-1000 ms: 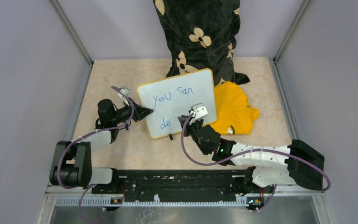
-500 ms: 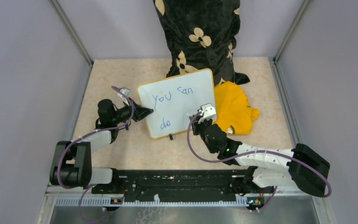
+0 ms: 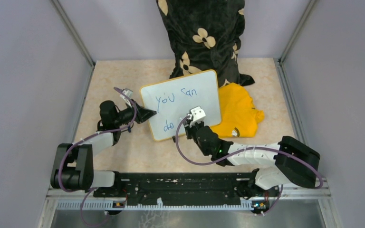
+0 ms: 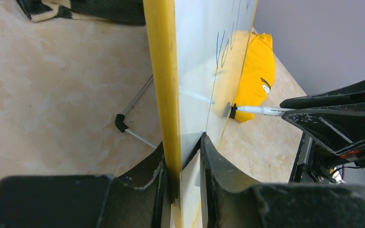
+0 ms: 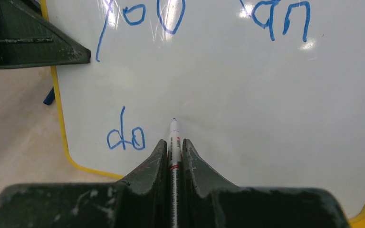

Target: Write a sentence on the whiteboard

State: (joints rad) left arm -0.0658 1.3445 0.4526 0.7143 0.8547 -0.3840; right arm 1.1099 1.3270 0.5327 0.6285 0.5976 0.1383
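Beige tabletop (image 3: 114, 76), whiteboard (image 3: 204, 90) standing mid-table; sentence (image 3: 164, 99) reads "you can / do". Left gripper (image 4: 183, 142) clamps its left edge. Right gripper (image 5: 173, 145) pinches marker (image 5: 174, 135), tip right of "do", not quite touching. Yellow cloth (image 3: 240, 114) just beside.

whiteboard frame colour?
Yellow. The frame of the whiteboard shows best in the left wrist view, seen edge-on.

Beige marbled bench (image 3: 266, 80); whiteboard (image 3: 185, 107) stands propped at its centre; yellow cloth (image 3: 240, 111) lies just right; black flowered fabric (image 3: 204, 42) rests at the back.
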